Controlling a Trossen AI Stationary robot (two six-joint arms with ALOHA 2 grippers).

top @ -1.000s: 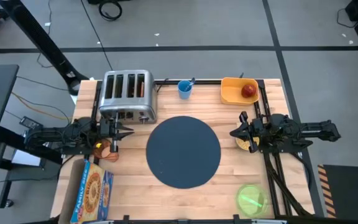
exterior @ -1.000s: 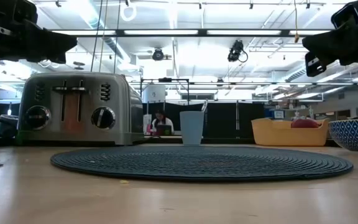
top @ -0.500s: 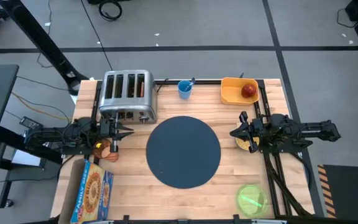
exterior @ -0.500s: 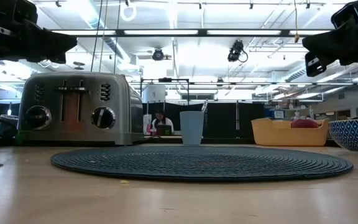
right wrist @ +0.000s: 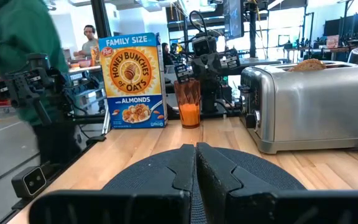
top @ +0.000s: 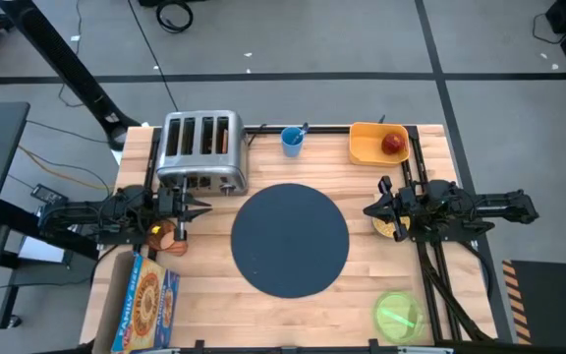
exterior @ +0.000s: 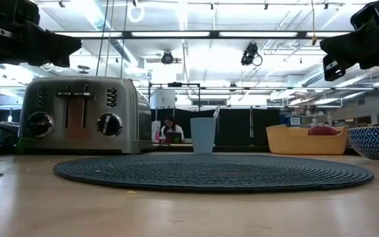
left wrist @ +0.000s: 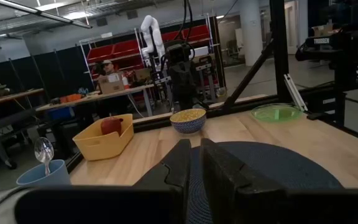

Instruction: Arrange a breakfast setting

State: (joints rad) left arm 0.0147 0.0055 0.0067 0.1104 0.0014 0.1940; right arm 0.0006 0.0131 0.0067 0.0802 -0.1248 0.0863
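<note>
The round dark-navy mat [top: 290,239] lies flat at the table's middle. The cereal bowl [top: 385,225] stands at its right, partly under my right arm. The green plate [top: 397,315] lies at the near right. The toast slice [right wrist: 307,64] sticks up from a toaster slot. The orange tumbler [top: 166,234] stands at the mat's left, beside my left arm. The red apple [top: 393,143] lies in the yellow bin [top: 368,147]. The spoon [left wrist: 43,150] stands in the blue cup [top: 292,140]. My left gripper [top: 204,206], slightly open, and my right gripper [top: 369,210], shut, hover at the mat's left and right edges.
The silver toaster [top: 200,151] stands at the far left. A cereal box [top: 145,305] stands at the near left corner. A black frame rail [top: 430,265] runs along the table's right side. A person in green [right wrist: 17,62] stands beyond the table's left side.
</note>
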